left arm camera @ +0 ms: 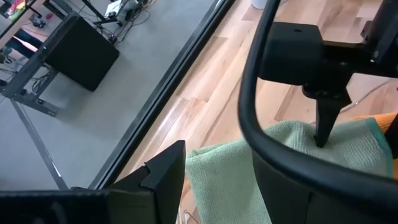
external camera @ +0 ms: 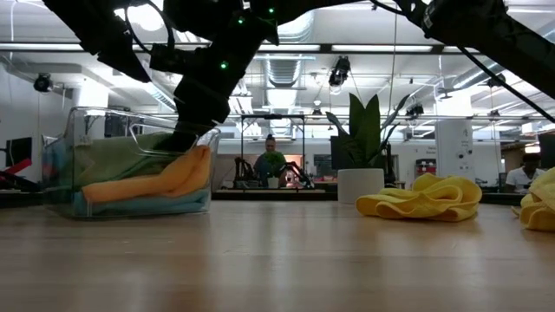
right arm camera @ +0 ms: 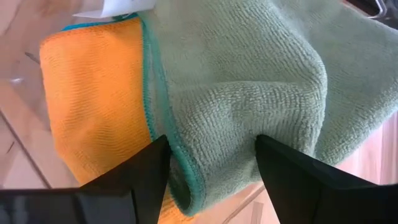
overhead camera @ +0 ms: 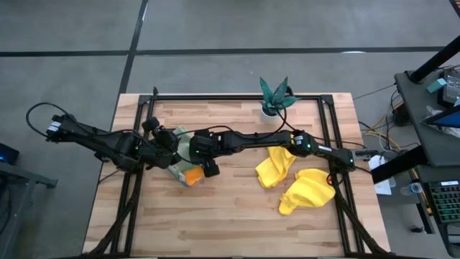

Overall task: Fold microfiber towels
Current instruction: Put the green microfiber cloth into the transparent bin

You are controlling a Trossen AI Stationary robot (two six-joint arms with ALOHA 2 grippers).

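Note:
A clear tray (external camera: pixel 78 117) at the table's left middle holds a pale green towel (right arm camera: pixel 249 74) lying on an orange towel (right arm camera: pixel 93 106). My right gripper (right arm camera: pixel 211 140) reaches across the table into the tray, open, its fingers either side of a raised fold of the green towel. My left gripper (left arm camera: pixel 217 162) stands open at the tray's left side (overhead camera: pixel 172 151), with the green towel's edge (left arm camera: pixel 217 180) showing between its fingers. Two crumpled yellow towels (overhead camera: pixel 275 165) (overhead camera: pixel 309 191) lie on the table to the right. My right gripper is set down on the green towel, slanting from above and from the table's right. Its open fingers (right arm camera: pixel 273 168) straddle a bulging fold (right arm camera: pixel 217 118) near the teal-hemmed edge, tips against the cloth. The towel lies in the tray. My left gripper: I cannot tell whether it touches the towel or the tray.
A teal-leaved plant in a white pot (overhead camera: pixel 273 97) stands at the table's far edge, behind the right arm. A black frame (overhead camera: pixel 327 115) runs around the tabletop. Bare wood lies along the near edge (overhead camera: pixel 230 223).

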